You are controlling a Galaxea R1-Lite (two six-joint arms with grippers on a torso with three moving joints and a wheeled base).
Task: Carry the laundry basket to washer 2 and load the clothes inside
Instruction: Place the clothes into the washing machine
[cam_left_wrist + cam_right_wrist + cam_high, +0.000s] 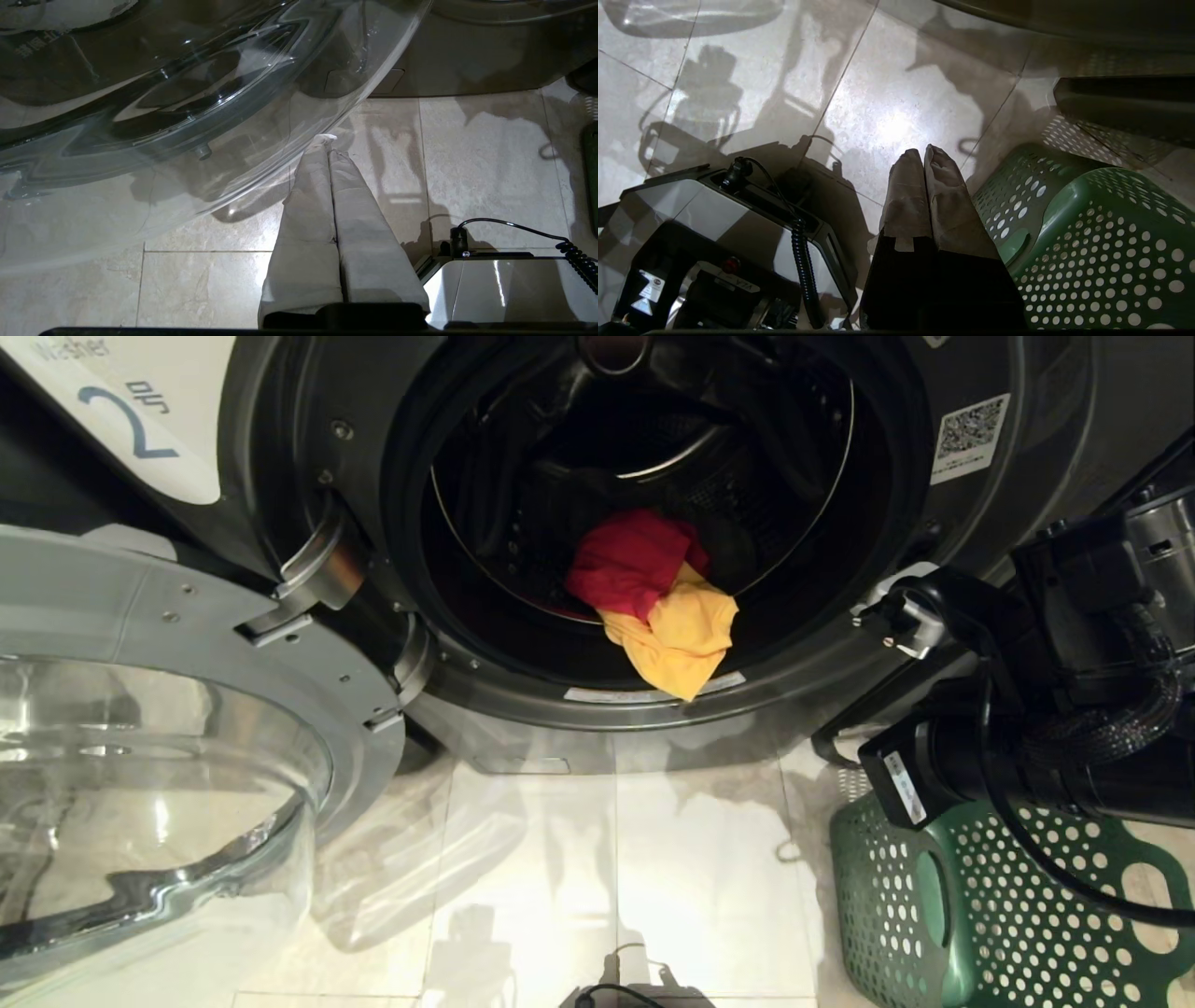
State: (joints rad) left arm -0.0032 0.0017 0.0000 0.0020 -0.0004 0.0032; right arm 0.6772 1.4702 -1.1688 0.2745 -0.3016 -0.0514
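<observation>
Washer 2 (308, 457) stands open in front of me, its white label with a "2" at the upper left. In the drum mouth lie the clothes: a red cloth (630, 562) and a yellow cloth (680, 635) that hangs over the lower rim; darker fabric lies behind them. The green laundry basket (990, 924) rests upright on the floor at the lower right, also green basket (1087, 242) in the right wrist view. My right gripper (923, 154) is shut and empty above the floor beside the basket. My left gripper (325, 141) is shut and empty, low beside the glass door.
The washer's glass door (140, 784) is swung wide open at the left, its bowl (187, 107) close over the left gripper. My right arm (1046, 709) reaches across above the basket. My base (714, 247) with a coiled cable sits on the pale tiled floor (607, 868).
</observation>
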